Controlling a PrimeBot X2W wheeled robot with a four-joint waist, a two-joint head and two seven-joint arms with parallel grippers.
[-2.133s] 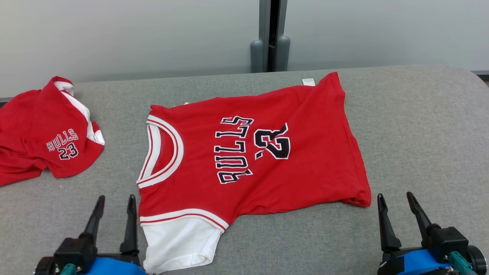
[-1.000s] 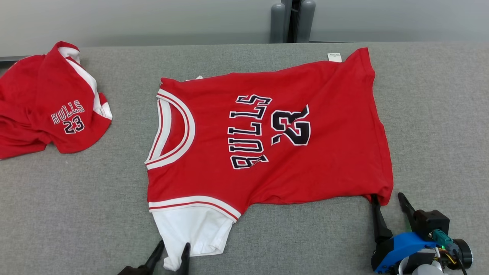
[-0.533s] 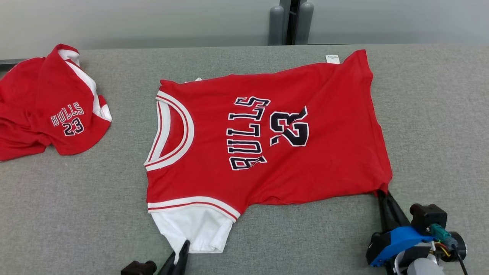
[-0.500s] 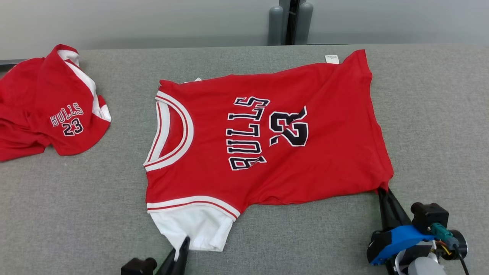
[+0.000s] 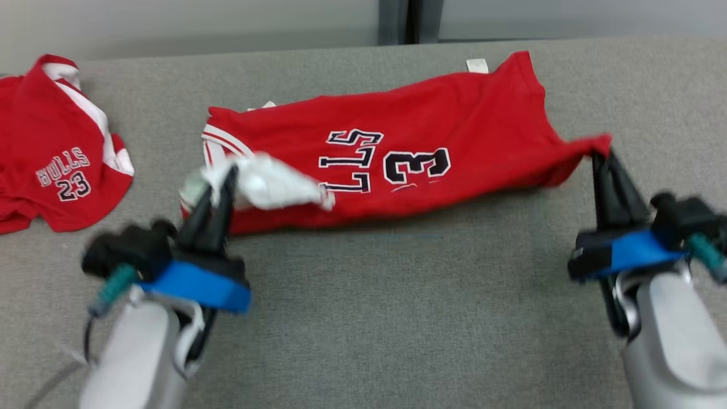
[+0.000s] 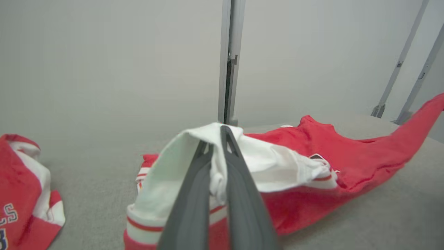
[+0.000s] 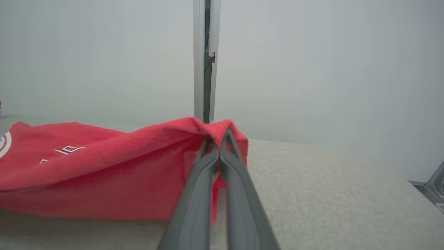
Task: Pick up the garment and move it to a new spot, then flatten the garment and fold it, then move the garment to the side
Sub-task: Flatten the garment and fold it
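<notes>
Left gripper (image 5: pixel 220 173): fingers pressed together on the white sleeve (image 5: pixel 267 183), whose cloth bunches over the tips.
Right gripper (image 5: pixel 600 154): fingers pinched tight on a red hem corner of the jersey (image 5: pixel 454 122), with cloth draped over the tips.
Jersey: mid-table, lying crosswise, collar end to the left. Its near edge is raised at both pinched ends and its far edge lies on the table (image 5: pixel 397 295). Of the print, "LLS" and "3" are readable (the rest is hidden by the fold).
Sleeve: held up over the collar end.
Tag (image 5: pixel 476 65): small, white, at the far hem corner.
Table: grey, cloth-covered.
Second jersey (image 5: pixel 54 142): red and white, crumpled, far left, well apart.
Behind: pale wall (image 5: pixel 199 25), grey post (image 5: pixel 397 20).
</notes>
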